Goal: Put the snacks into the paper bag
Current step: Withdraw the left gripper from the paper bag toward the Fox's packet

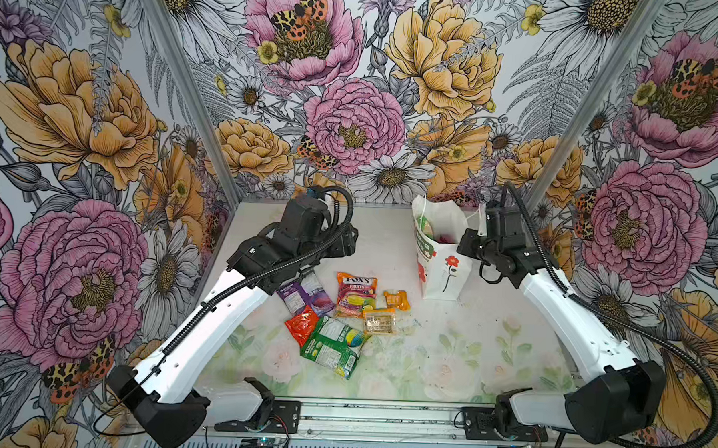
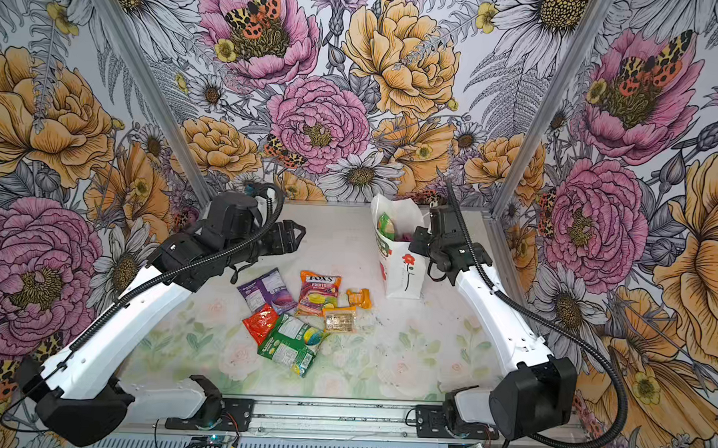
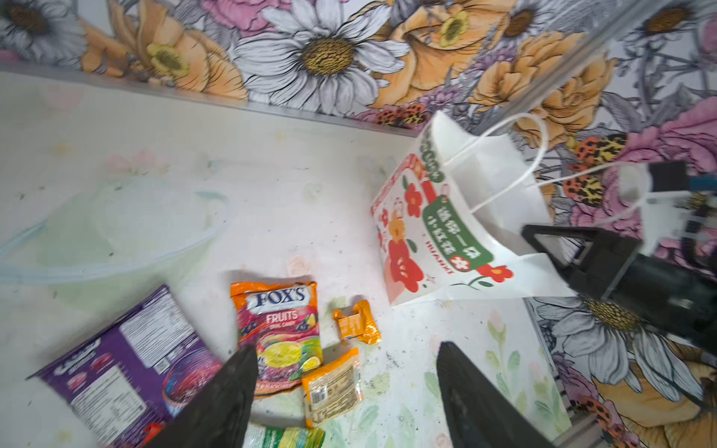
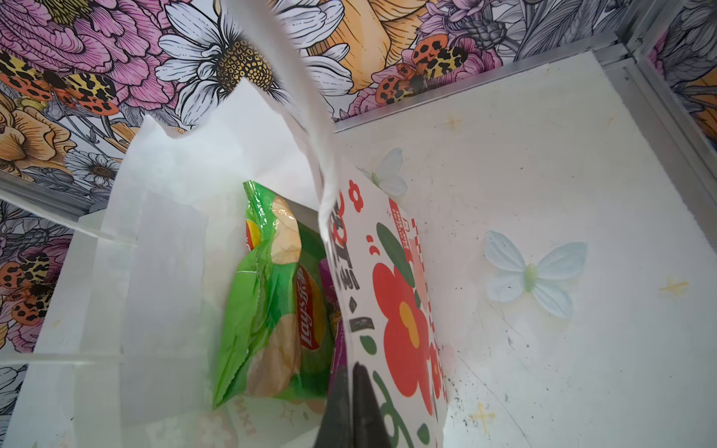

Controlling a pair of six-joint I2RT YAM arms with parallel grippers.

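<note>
Six packets (image 1: 347,312) lie at the middle of the table (image 1: 468,363), just frontward of our left gripper (image 2: 295,234), jaws wide and empty, while our right gripper (image 4: 356,374) pinches the paper bag (image 1: 442,274) toward the back right corner.

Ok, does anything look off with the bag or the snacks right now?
The paper bag looks skewed: the right gripper pinches its printed wall, bowing the rim unevenly. The snacks outside just lie overlapping on the table; nothing looks spilled or torn.

Pale floral table (image 1: 468,354): six snack packets (image 1: 355,293) clustered mid-table (some overlapping); paper bag (image 1: 442,274) upright, rear right.
</note>
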